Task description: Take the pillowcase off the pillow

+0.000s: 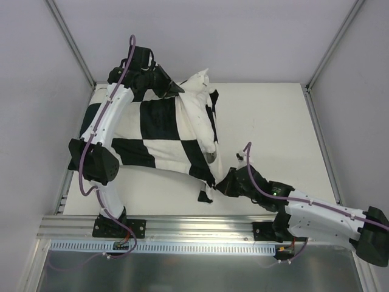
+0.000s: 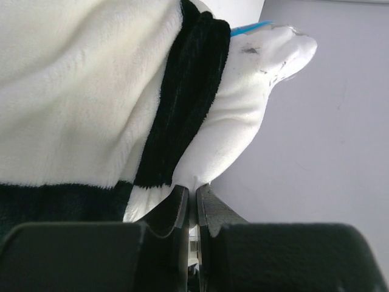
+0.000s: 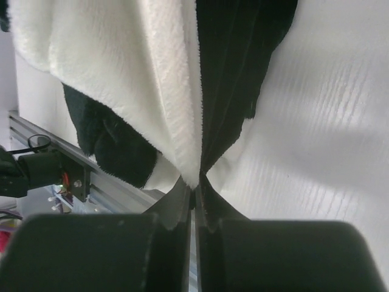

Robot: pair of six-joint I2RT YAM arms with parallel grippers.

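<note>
My left claw (image 1: 180, 89) pinches the bare white end of the one pillow (image 1: 199, 85), which pokes out of the one checkered pillowcase (image 1: 152, 131) near the far edge of the white counter (image 1: 273, 121). My right claw (image 1: 220, 184) pinches the pillowcase's near corner. The room to move is on the counter's right side, with grey walls around.

Looked for lettering — found none I could read. The checkered pillowcase (image 1: 152, 131) carried only its squares. A sliver of blue tag (image 2: 250, 27) showed edge-on at the corner of the pillow (image 2: 243, 109); any print on it was too small to tell.
</note>
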